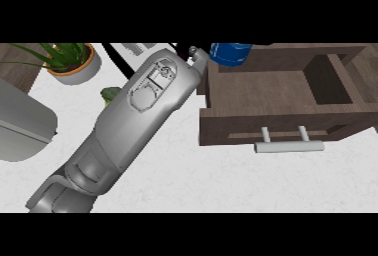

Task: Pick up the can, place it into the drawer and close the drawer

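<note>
Head view, looking steeply down on a white counter (221, 180). One grey forearm (125, 130) is seen running diagonally from the lower left edge up toward the top centre. Which arm it is cannot be told from its position alone; it enters at the left of the view. Its hand is almost wholly hidden past the wrist at the top edge, so whether the fingers are apart, together or clamped on anything cannot be told.

A blue can (230, 53) is seen at the top centre, just beyond the wrist and at the back left corner of an open wooden drawer (258, 95). Only part of the can is shown, cut off by the top edge, so its long axis and the way it points cannot be judged. Whether it is touched by the hand is not visible.

The drawer is pulled out, with a pale bar handle (289, 145) on its front, facing the lower edge.

At the upper left, a potted plant (70, 60) is placed in a light grey pot with an orange rim. A small green object (111, 94) is partly hidden behind the forearm. A grey rounded object (22, 125) is seen at the left edge.
</note>
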`<state>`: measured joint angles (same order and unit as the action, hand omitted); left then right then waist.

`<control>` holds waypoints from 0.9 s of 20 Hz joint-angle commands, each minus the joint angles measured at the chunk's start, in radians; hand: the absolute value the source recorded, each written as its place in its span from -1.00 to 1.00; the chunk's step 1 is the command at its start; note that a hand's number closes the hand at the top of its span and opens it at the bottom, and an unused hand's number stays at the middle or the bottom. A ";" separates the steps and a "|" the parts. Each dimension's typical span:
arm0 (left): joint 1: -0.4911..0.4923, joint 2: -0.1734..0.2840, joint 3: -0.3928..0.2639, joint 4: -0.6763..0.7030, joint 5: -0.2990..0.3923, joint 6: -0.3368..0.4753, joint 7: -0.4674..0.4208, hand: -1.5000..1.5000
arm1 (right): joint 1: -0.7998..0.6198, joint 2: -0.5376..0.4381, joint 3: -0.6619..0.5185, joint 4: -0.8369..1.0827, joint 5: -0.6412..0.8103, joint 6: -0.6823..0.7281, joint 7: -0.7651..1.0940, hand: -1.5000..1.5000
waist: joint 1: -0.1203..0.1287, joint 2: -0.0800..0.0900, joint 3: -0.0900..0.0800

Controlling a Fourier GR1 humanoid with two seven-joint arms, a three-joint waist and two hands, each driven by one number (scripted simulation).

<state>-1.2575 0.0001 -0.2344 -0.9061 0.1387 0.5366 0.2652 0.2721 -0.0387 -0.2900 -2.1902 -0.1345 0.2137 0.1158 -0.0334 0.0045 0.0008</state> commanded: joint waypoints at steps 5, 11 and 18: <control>-0.171 0.000 0.002 0.272 0.098 -0.019 -0.091 1.00 | -0.019 0.019 0.027 -0.014 0.017 -0.010 0.018 -1.00 | -0.017 0.007 0.001; -0.242 0.000 -0.046 0.398 0.167 0.016 -0.143 1.00 | -0.055 -0.023 -0.011 0.065 0.006 0.015 -0.025 -1.00 | -0.037 0.013 0.002; -0.209 0.000 -0.183 0.416 0.287 0.050 -0.187 1.00 | -0.097 0.002 0.057 0.005 0.050 -0.023 0.059 -1.00 | -0.056 0.014 0.001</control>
<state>-1.4734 0.0001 -0.3722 -0.5198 0.3734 0.5767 0.1168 0.1993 -0.0319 -0.2479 -2.1498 -0.0810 0.1998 0.1223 -0.0774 0.0163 0.0023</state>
